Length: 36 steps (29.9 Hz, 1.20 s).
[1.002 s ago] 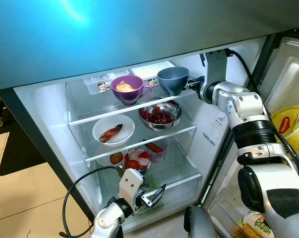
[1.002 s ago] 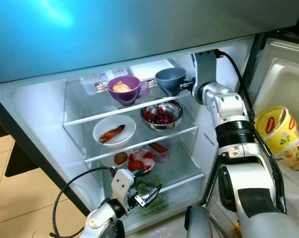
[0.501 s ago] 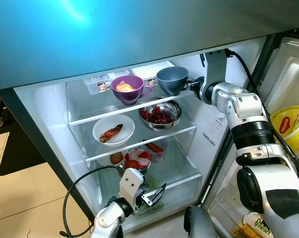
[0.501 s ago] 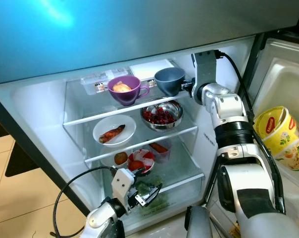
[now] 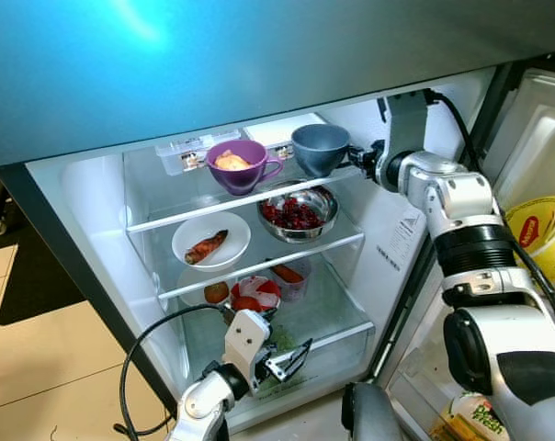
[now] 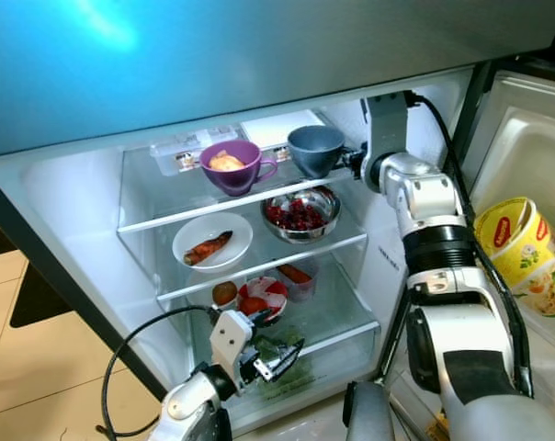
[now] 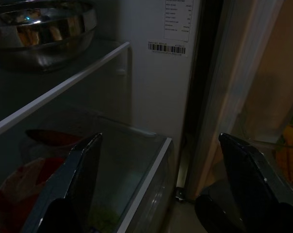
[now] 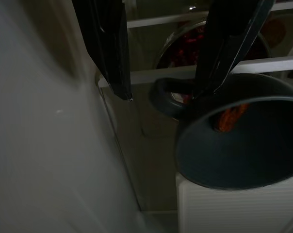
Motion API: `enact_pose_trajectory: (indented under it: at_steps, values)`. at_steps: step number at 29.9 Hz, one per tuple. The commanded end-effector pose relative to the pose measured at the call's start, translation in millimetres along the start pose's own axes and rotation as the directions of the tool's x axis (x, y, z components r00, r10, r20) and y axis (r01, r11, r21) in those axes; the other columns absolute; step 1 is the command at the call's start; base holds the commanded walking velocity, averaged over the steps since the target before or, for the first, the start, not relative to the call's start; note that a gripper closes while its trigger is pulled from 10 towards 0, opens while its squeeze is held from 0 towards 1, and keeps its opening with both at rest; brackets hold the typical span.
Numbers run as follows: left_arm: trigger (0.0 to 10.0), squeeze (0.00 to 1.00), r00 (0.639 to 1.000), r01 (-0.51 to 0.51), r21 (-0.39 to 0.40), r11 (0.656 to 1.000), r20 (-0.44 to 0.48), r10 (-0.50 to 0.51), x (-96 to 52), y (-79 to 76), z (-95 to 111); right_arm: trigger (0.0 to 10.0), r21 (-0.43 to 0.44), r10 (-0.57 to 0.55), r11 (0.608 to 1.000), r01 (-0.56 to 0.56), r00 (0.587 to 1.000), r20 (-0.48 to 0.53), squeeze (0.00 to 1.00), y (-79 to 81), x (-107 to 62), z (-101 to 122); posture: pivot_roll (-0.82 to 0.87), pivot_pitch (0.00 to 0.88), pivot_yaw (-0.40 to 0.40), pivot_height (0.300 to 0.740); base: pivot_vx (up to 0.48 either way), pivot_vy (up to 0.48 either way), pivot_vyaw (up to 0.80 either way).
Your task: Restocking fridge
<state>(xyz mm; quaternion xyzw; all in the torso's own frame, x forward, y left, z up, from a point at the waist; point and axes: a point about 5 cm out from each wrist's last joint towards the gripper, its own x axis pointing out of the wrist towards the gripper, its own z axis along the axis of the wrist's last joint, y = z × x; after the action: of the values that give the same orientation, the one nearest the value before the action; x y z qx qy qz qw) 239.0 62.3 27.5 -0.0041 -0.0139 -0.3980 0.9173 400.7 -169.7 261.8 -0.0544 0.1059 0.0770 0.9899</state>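
A grey cup (image 5: 320,147) stands upright at the right end of the fridge's top glass shelf (image 5: 167,217). My right gripper (image 5: 358,158) is beside it at the fridge's right wall. In the right wrist view the right gripper (image 8: 163,95) is open, and the cup's handle (image 8: 161,94) lies between the fingertips with something orange inside the cup (image 8: 243,141). My left gripper (image 5: 291,358) hangs open and empty low in front of the bottom shelf; in its wrist view the left gripper (image 7: 159,138) faces the drawer edge.
On the top shelf sit a purple cup (image 5: 233,165) with food, a clear box (image 5: 186,152) and a white box (image 5: 285,130). Below are a steel bowl of red berries (image 5: 298,211), a white plate (image 5: 210,241) and small dishes (image 5: 254,296). The open door holds a yellow noodle cup (image 5: 538,230).
My right arm has barely moved and is still at the grey cup, which stays on the shelf. The left gripper has barely shifted.
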Motion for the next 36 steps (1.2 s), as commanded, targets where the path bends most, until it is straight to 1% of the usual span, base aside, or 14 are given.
enact_pose_trajectory:
  at_steps: [1,5,14,15,16,21,22,24,26,28,30,34,35,36]
  values:
    - [10.0,0.0,1.0,-0.002,-0.022,1.0,0.0,0.002,2.4,-2.1,-1,10.0,0.012,-0.004,1.0,0.005,1.0,-0.03,0.0,-1.7,-0.6,-7,-0.08,0.011,0.044,0.551,0.0,0.0,0.0]
    - [10.0,0.0,1.0,-0.002,-0.022,1.0,0.002,0.002,2.4,-2.2,0,10.0,0.022,0.004,1.0,-0.003,1.0,-0.031,0.0,-3.9,-1.8,-8,-0.08,0.012,0.043,0.551,0.0,0.0,0.0]
    - [10.0,0.0,1.0,-0.001,-0.021,1.0,0.0,0.001,1.6,-1.6,-1,10.0,0.075,0.031,0.997,-0.033,0.999,0.021,0.0,-16.1,-9.2,0,-0.08,0.01,0.048,0.551,0.0,0.0,0.0]
    - [10.0,0.0,1.0,-0.001,-0.02,1.0,0.001,0.001,1.8,-1.3,0,10.0,0.083,0.045,0.995,-0.047,0.999,0.03,0.0,-17.4,-10.8,1,-0.08,0.009,0.048,0.551,0.0,0.0,0.0]
    - [10.0,0.0,1.0,-0.001,-0.02,1.0,0.003,0.001,1.9,-1.0,0,10.0,0.099,0.088,0.991,-0.093,0.995,0.056,0.0,-20.1,-15.8,3,-0.08,0.009,0.048,0.551,0.0,0.0,0.0]
    - [10.0,0.0,1.0,-0.001,-0.02,1.0,0.003,0.001,1.9,-0.6,0,10.0,0.112,0.152,0.981,-0.159,0.986,0.072,0.0,-21.0,-21.8,2,-0.08,0.007,0.05,0.551,0.0,0.0,0.0]
    - [10.0,0.0,1.0,0.002,-0.021,1.0,0.0,-0.002,1.8,-0.4,0,10.0,0.088,0.223,0.969,-0.229,0.972,0.071,0.0,-18.5,-28.6,-3,-0.08,0.006,0.051,0.551,0.0,0.0,0.0]
    - [10.0,0.0,1.0,0.005,-0.021,1.0,-0.001,-0.005,1.7,-0.3,0,10.0,0.064,0.278,0.957,-0.282,0.958,0.063,0.0,-14.7,-34.8,-9,-0.08,0.006,0.051,0.551,0.0,0.0,0.0]
    - [10.0,0.0,1.0,0.005,-0.021,1.0,-0.001,-0.005,1.7,-0.2,0,10.0,0.053,0.294,0.953,-0.297,0.954,0.058,0.0,-13.2,-36.8,-12,-0.08,0.006,0.051,0.551,0.0,0.0,0.0]
    - [10.0,0.0,1.0,0.006,-0.021,1.0,-0.002,-0.006,1.3,1.1,0,10.0,0.025,0.345,0.938,-0.347,0.937,0.052,0.0,-6.4,-42.1,-22,-0.09,0.005,0.055,0.551,0.0,0.0,0.0]
    - [10.0,0.0,1.0,0.005,-0.02,1.0,-0.003,-0.006,1.0,1.8,0,10.0,0.011,0.367,0.93,-0.368,0.929,0.056,0.0,-3.3,-44.1,-24,-0.09,0.003,0.056,0.551,0.0,0.0,0.0]
    - [10.0,0.0,1.0,0.004,-0.019,1.0,-0.01,-0.004,-0.8,3.7,-1,10.0,-0.104,0.5,0.865,-0.491,0.861,0.093,0.0,17.6,-60.4,-35,-0.09,0.002,0.058,0.551,0.0,0.0,0.0]
    - [10.0,0.0,1.0,0.004,-0.019,1.0,-0.01,-0.004,-0.8,3.7,-1,10.0,-0.104,0.5,0.865,-0.491,0.861,0.093,0.0,17.6,-60.4,-35,-0.09,0.002,0.058,0.551,0.0,0.0,0.0]
    - [10.0,0.0,1.0,0.004,-0.019,1.0,-0.011,-0.004,-1.1,4.0,-2,10.0,-0.113,0.523,0.851,-0.513,0.847,0.098,0.0,21.0,-64.1,-37,-0.09,0.0,0.058,0.551,0.0,0.0,0.0]
